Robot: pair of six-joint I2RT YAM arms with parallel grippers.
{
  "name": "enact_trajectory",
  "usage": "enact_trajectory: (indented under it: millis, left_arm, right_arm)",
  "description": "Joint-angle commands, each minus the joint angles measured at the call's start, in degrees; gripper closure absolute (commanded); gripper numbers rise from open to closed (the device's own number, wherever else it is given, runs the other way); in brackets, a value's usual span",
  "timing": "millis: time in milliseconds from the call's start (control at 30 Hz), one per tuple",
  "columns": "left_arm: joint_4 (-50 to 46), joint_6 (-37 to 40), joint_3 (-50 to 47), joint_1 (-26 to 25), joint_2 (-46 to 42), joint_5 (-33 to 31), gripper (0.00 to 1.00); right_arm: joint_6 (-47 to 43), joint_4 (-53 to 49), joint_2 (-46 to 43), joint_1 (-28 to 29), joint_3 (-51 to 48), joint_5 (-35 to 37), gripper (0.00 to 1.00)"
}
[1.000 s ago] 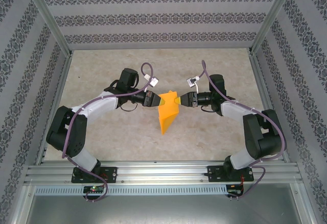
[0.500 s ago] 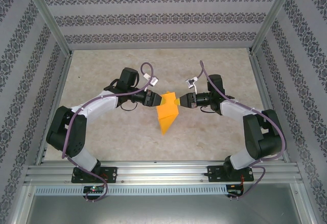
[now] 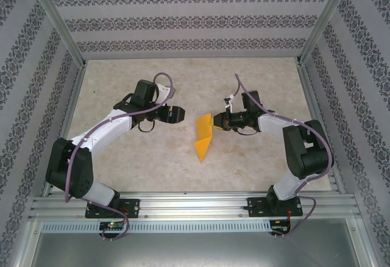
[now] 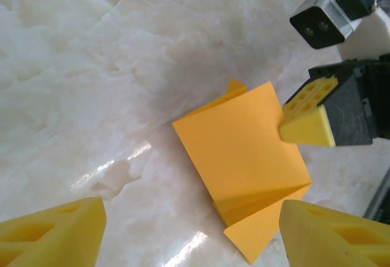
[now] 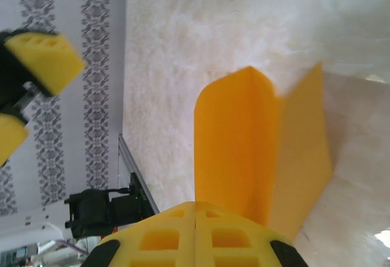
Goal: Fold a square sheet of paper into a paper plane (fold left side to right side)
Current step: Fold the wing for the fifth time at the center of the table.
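Observation:
The orange sheet of paper (image 3: 204, 136) is folded into a creased, pointed paper plane shape, its tip toward the near edge of the table. My right gripper (image 3: 214, 122) is shut on its far right edge. In the right wrist view the paper (image 5: 256, 145) rises from between my closed fingers (image 5: 195, 218). My left gripper (image 3: 181, 114) stands open a short way left of the paper, apart from it. In the left wrist view the paper (image 4: 244, 151) lies ahead between my spread fingertips (image 4: 55, 230), with the right gripper's tip (image 4: 304, 121) on its edge.
The pale marbled table (image 3: 122, 163) has metal frame posts and patterned walls on three sides. An aluminium rail (image 3: 195, 206) carrying both arm bases runs along the near edge. The left gripper's yellow fingers (image 5: 42, 60) show at the left of the right wrist view.
My left gripper has opened, let go of the paper and drawn back to the left. The right gripper has shut on the paper and carried it slightly lower.

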Motion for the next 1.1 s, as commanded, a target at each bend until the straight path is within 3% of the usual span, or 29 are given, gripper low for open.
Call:
enact_trajectory:
  millis: [0,200,467,700,833,1067]
  left_arm:
    - [-5.0,2.0,0.0,-5.4,-3.6,-5.4,0.26]
    - [-4.9,-1.2,-0.7,-16.3,-1.8,-11.6,0.26]
    - [-3.8,-3.5,3.7,-25.7,8.3,-18.8,0.26]
    - [-3.5,-3.9,5.0,-26.2,5.0,-24.2,0.23]
    - [-3.5,-6.0,3.1,-24.7,-2.5,-31.4,0.20]
    - [-6.2,-8.3,0.1,-22.5,-12.6,-45.9,0.13]
  right_arm:
    - [3.8,-2.2,1.3,0.4,2.8,5.0,1.00]
    - [6.8,-2.9,3.4,-1.3,3.2,9.3,1.00]
    - [4.6,-5.3,2.3,-3.8,1.4,9.1,1.00]
    - [6.6,-1.1,0.5,-2.3,2.6,4.4,1.00]
    - [8.3,-1.1,1.4,0.4,6.6,4.1,1.00]
    - [15.5,7.4,5.8,7.2,12.4,2.5,1.00]
